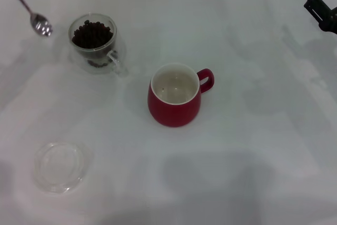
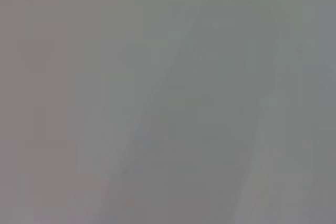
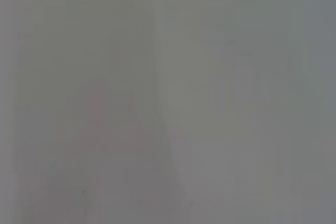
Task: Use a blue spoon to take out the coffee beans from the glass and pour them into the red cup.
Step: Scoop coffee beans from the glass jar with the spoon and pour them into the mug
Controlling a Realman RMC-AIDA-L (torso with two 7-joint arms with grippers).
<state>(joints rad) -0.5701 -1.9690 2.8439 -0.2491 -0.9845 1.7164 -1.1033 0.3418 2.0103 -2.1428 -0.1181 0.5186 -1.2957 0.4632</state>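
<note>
Red cup (image 1: 175,100) stands mid-table, its inside nearly bare; the glass (image 1: 95,43) of coffee beans (image 1: 92,34) sits toward the far left corner, the blue spoon (image 1: 30,11) just beside it; right gripper (image 1: 320,8) hangs at the far right edge, fingers open; left gripper unseen.

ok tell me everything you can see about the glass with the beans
The glass is a small clear cup that looks double-walled, with a clear side handle pointing toward the near right. It stands upright on the white table, far left of centre, and holds a heap of dark coffee beans reaching close to its rim. The blue spoon is held in the air just left of it, apart from it. The red cup stands nearer and to its right, also apart. No pincer touches it.
</note>
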